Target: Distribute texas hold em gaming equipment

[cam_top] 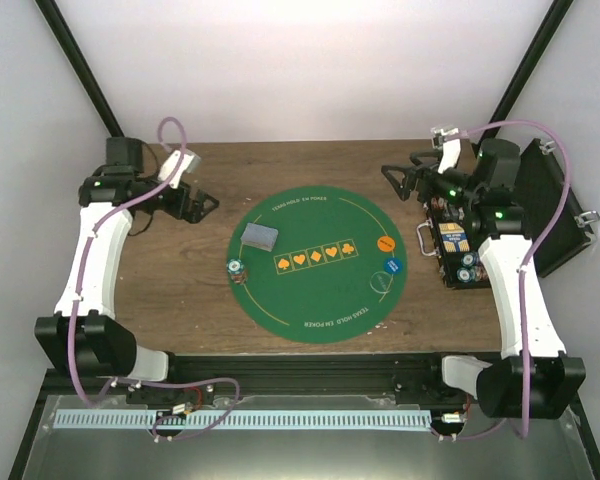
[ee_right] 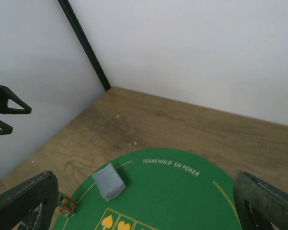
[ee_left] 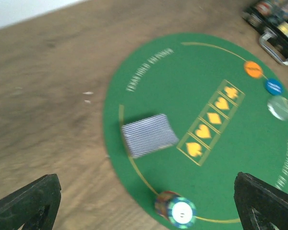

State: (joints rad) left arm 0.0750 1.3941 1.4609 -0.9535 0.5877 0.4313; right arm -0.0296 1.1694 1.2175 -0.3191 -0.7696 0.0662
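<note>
Your left gripper (cam_top: 210, 204) hangs wide open over bare table (cam_top: 170, 290) off the mat's (cam_top: 320, 305) ten o'clock edge. Your right gripper (cam_top: 394, 181), equally wide and holding nothing, hangs off two o'clock, beside a black case (cam_top: 448, 240). On the mat, the card deck (cam_top: 259, 237) lies at nine, the chip stack (cam_top: 238, 268) at eight, and the orange disc (cam_top: 385, 243), blue disc (cam_top: 391, 265) and clear disc (cam_top: 380, 285) at three to four. White walls (cam_top: 310, 60) enclose the table.

A round green mat (cam_top: 320, 300) printed with a row of five orange suit marks (cam_top: 318, 257) lay in the middle of the brown wooden table (cam_top: 180, 290), and an open black case (cam_top: 441, 263) with a silver handle (cam_top: 423, 241) stood just beside its right edge.
</note>
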